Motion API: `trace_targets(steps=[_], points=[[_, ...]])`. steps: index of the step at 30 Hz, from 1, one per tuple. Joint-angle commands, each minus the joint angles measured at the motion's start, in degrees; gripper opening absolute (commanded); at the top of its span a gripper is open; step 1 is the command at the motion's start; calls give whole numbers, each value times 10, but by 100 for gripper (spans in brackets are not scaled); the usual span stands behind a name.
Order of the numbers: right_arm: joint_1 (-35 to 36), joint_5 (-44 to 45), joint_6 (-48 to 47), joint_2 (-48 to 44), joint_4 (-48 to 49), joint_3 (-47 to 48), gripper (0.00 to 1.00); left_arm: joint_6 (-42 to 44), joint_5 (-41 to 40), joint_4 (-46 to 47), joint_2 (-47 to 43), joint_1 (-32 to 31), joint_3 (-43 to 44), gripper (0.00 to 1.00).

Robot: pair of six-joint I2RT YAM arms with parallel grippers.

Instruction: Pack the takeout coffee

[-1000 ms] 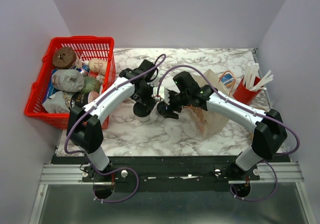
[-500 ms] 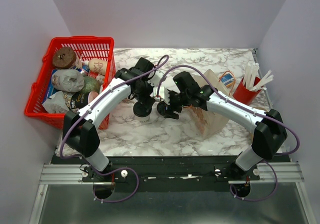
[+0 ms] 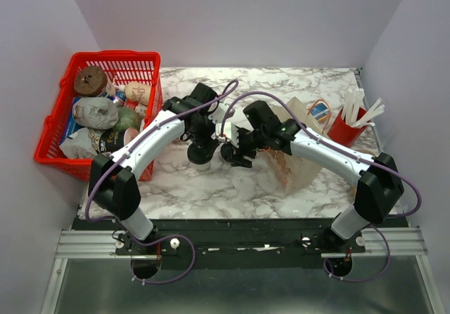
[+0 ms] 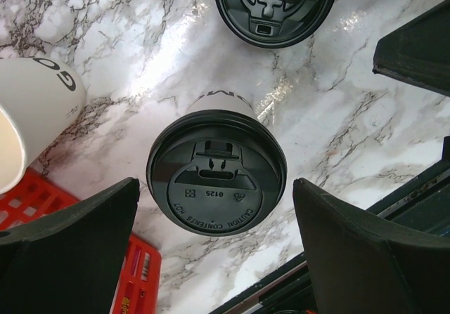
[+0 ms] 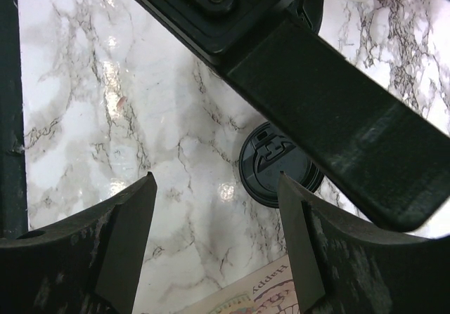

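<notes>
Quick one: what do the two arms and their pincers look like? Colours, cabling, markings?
The left arm and right arm match: white links, black joint housings, and a purple cable looping loosely along each. The left pincer and right pincer each have two broad, flat matte-black fingers. No markings visible.

surface: marble table | on it: takeout coffee; loose lid; paper bag; red basket; red cup
</notes>
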Motion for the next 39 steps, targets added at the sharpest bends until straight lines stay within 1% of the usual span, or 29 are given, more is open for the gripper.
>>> trace_targets(steps=[1, 7, 17, 24, 32, 39], points=[[-2, -12, 1, -1, -4, 13, 79, 17, 1, -9, 2, 3, -15, 98], [-2, -14, 3, 4, -5, 18, 79, 30, 3, -8, 8, 8, -19, 98], [-1, -16, 4, 5, -5, 17, 79, 29, 4, 9, 12, 22, -34, 98], [-2, -16, 4, 8, -4, 18, 79, 28, 19, 8, 13, 22, -34, 98], [-2, -15, 5, 8, -2, 13, 79, 27, 35, 3, 13, 22, -37, 95], [-2, -13, 6, 6, 0, 11, 79, 27, 48, 9, 11, 22, -53, 89]])
